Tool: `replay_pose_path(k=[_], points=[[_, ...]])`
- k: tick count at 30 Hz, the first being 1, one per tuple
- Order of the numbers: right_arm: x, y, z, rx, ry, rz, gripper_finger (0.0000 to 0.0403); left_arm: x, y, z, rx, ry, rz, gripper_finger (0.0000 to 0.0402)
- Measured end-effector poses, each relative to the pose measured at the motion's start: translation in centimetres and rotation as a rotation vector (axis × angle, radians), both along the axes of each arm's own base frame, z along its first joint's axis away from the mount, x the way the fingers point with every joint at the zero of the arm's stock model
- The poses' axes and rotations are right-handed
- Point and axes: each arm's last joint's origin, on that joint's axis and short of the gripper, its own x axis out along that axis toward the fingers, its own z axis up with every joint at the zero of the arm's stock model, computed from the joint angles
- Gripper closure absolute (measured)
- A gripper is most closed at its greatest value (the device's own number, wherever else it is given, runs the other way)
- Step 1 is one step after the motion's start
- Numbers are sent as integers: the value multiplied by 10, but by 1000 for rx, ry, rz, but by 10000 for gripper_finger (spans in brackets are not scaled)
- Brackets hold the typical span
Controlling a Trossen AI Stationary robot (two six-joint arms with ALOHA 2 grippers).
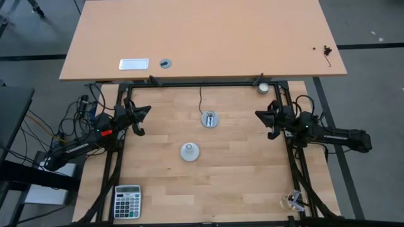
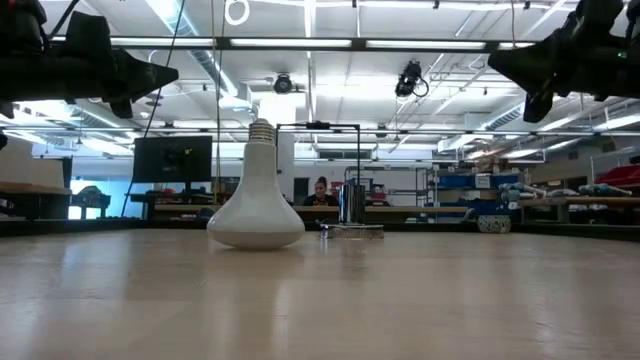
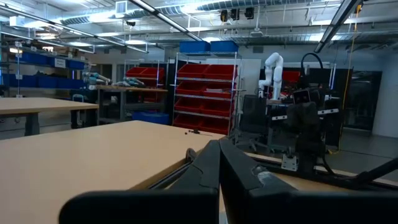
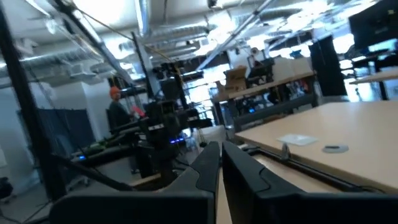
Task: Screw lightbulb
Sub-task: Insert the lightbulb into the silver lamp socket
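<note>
High view, lightbulb (image 1: 190, 151): stands dome-down near the middle of the wooden table (image 1: 240, 183), screw base pointing up; that pose leaves the threaded end free and the wide dome as a steady foot.
High view, socket base (image 1: 209, 119): just beyond the bulb toward the far edge, thin black cord running off behind it; apart from the bulb, nothing screwed in yet.
High view, left gripper (image 1: 141, 113): parked at the table's left edge, well apart from the bulb, holding nothing; looks like a rest pose.
High view, right gripper (image 1: 264, 116): moving at the right edge, likewise clear of bulb and socket.
High view, calculator (image 1: 127, 201): near-left corner, out of the working area.
Low view, lightbulb (image 2: 256, 212): dome resting on the tabletop, silvery thread upright; the socket base (image 2: 351, 229) sits farther back and to one side, not touching.
Low view, arms: both hang high above the surface at the picture's two upper corners, neither reaching down.
Left wrist view, left gripper (image 3: 220, 163): fingers pressed together, empty; looks level across the neighbouring table, bulb not in sight.
Right wrist view, right gripper (image 4: 221, 163): fingers very nearly together, only a sliver between them, empty; bulb not in sight.
Judgement: task not begun; the bulb would need turning over before it meets the socket.
</note>
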Motion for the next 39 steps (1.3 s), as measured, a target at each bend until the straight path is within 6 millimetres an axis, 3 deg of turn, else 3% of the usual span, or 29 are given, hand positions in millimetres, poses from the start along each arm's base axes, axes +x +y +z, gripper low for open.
replay_pose_path(k=[14,21,32,39], points=[[27,-4,-7,19,61,49,337,0,0,1,5,-12,0,396],[52,-5,-9,39,194,80,316,0,0,1,5,-12,0,396],[107,1,34,-41,246,145,279,0,0,2,8,-18,0,396],[142,-2,48,-52,313,160,268,-1,0,2,8,-18,0,396]])
